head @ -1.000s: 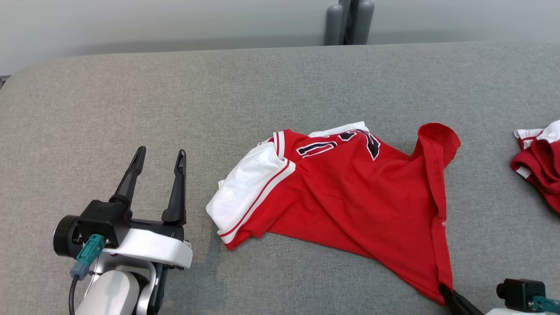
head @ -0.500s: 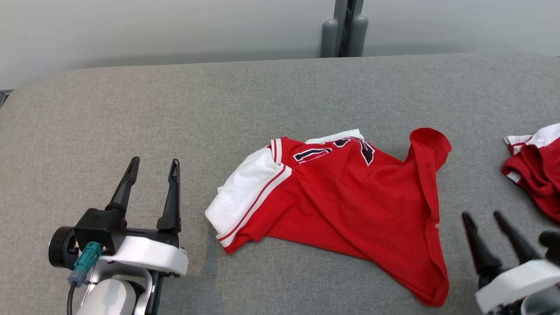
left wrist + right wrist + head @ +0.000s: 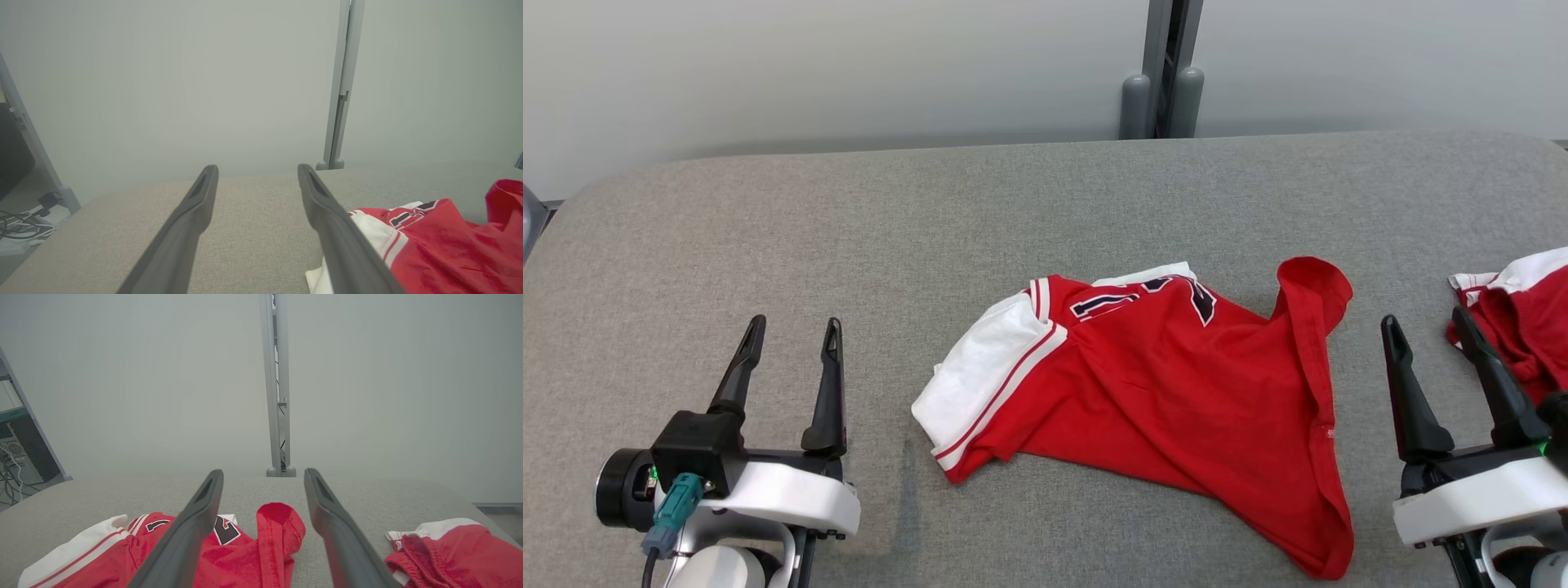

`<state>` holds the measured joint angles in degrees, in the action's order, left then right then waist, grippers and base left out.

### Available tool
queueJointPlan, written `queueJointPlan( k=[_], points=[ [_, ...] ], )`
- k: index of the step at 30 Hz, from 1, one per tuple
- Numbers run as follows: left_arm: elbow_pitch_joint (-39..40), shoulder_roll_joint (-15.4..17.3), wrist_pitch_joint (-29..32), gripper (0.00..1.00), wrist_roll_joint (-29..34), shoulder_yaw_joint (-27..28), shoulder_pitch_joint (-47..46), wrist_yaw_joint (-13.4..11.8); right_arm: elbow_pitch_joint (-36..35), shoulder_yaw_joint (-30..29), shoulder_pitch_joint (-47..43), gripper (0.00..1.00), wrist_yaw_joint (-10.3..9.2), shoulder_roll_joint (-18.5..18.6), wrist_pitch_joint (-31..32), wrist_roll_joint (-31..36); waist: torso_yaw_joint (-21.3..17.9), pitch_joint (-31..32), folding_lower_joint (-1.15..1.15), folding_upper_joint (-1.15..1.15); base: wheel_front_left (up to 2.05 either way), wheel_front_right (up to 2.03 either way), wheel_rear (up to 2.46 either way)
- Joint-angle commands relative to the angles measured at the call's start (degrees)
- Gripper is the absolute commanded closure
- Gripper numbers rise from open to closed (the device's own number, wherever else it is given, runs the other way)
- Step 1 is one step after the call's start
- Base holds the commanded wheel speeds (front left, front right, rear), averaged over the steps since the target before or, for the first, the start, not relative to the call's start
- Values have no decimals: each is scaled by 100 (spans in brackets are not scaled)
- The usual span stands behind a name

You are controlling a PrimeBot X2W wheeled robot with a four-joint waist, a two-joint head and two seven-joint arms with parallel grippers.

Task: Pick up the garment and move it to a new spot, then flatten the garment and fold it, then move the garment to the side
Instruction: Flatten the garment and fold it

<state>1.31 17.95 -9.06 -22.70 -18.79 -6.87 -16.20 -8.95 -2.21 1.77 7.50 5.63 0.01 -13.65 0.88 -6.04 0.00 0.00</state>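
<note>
A: Where does your jersey [image 3: 1168, 384] lie?

B: You have it crumpled on the grey padded table [image 3: 931, 220], between your two grippers and touching neither. Its white sleeve with the red stripes points toward your left side. A red hem corner stands up at its far right.

A: And your pincers?

B: Your left gripper [image 3: 795, 322] hovers high over the table, left of the sleeve, with its fingers spread and nothing between them. Your right gripper [image 3: 1424, 317] stands just right of the jersey's hem, likewise spread and empty. Just beside its right finger you see a second red-and-white garment [image 3: 1519, 327], bunched at the table's right edge and apart from the jersey.
</note>
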Motion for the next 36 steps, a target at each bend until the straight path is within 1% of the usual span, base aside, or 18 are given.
queueJointPlan(
  k=[1, 12, 15, 17, 20, 23, 27, 30, 32, 34, 36],
  points=[
    [23, 40, 12, 0, 57, 12, 61, -37, -11, 7, -81, 0, -2, -7, 36, 4, 3, 12, 0, 0, 0, 0, 0],
    [131, 80, 121, 0, 64, -55, 136, -97, 28, 0, -120, 0, -2, -67, 95, 56, -11, -9, 0, 0, 0, 0, 0],
    [142, 74, 184, 0, -4, -87, 49, -48, 12, 15, -77, 0, -2, -48, 115, 41, -8, -57, 0, 0, 0, 0, 0],
    [110, 82, 252, 0, -65, -110, -104, 36, 11, 42, -37, 0, -1, -39, 139, 25, -18, -99, 0, 0, 0, 0, 0],
    [-46, 81, 486, 0, -249, -150, -421, 278, 7, 89, 16, 0, -2, -22, 168, 6, -57, -196, 0, 0, 0, 0, 0],
    [-347, 54, 877, 0, -555, -190, -857, 600, 10, 140, 108, 0, -2, -7, 152, -17, -139, -334, 0, 0, 0, 0, 0],
    [-1011, -36, 1631, 0, -1139, -295, -1379, 1103, 75, 249, 224, 0, -2, 7, 113, -69, -323, -527, 0, 0, 0, 0, 0],
    [-1572, -109, 2095, 0, -1468, -389, -1701, 1429, 136, 308, 303, 0, -1, 5, 66, -106, -464, -664, 0, 0, 0, 0, 0],
    [-1942, -171, 2321, 0, -1610, -457, -1873, 1617, 178, 314, 346, 0, -2, 1, 28, -135, -551, -737, 0, 0, 0, 0, 0],
    [-2221, -219, 2420, 0, -1763, -471, -2008, 1784, 219, 335, 376, 0, -1, -2, 1, -160, -623, -786, 0, 0, 0, 0, 0],
    [-2445, -238, 2492, 0, -1809, -511, -2094, 1895, 266, 327, 383, 0, -2, -3, -31, -171, -671, -810, 0, 0, 0, 0, 0]
  ],
)
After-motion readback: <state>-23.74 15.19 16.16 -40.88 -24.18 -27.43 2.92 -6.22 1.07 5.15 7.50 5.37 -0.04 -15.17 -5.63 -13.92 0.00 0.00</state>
